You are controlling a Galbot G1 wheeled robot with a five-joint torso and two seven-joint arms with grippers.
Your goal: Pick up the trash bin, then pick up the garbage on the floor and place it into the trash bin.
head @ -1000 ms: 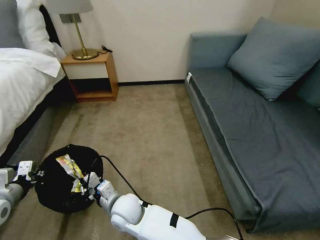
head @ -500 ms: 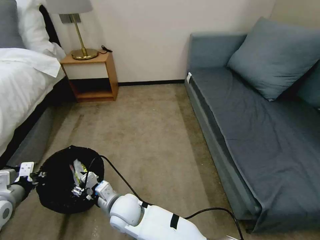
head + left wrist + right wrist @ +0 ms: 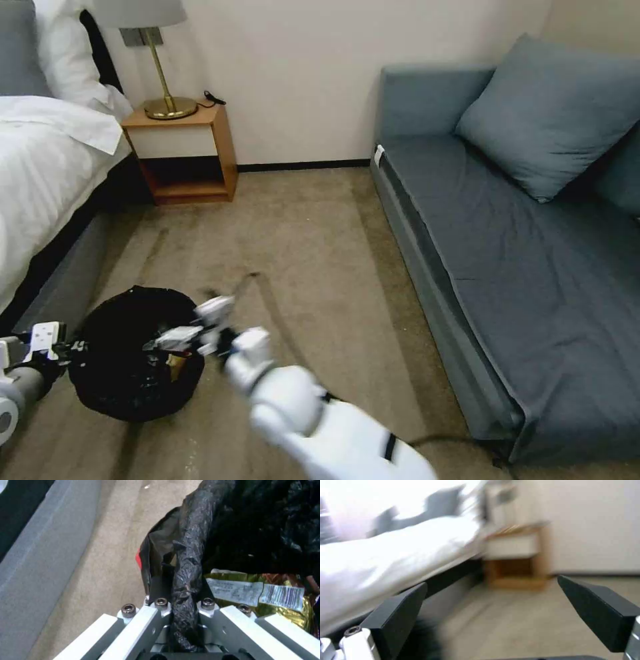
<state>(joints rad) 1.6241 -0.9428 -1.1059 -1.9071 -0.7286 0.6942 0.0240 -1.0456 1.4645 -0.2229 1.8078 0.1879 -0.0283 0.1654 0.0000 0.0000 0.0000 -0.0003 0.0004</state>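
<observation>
The trash bin (image 3: 127,373), lined with a glossy black bag, hangs low over the carpet at the lower left. My left gripper (image 3: 69,348) is shut on its near-left rim; in the left wrist view the jaws (image 3: 185,601) pinch the black bag rim (image 3: 190,555). Inside the bin lies garbage: a dark-gold wrapper (image 3: 263,593) with a white barcode label. My right gripper (image 3: 160,341) hovers over the bin's right rim, blurred with motion. In the right wrist view it (image 3: 491,581) stands open with nothing between its black fingers (image 3: 400,610).
A white bed (image 3: 40,173) runs along the left. A wooden nightstand (image 3: 183,150) with a brass lamp (image 3: 160,67) stands at the back wall. A blue-grey sofa (image 3: 520,253) with a cushion lines the right. Bare carpet (image 3: 293,253) lies between.
The yellow wrapper held over the bin a second ago has gone down into it. My right gripper has let go and swung up and right out of the bin. The left gripper kept its hold.
</observation>
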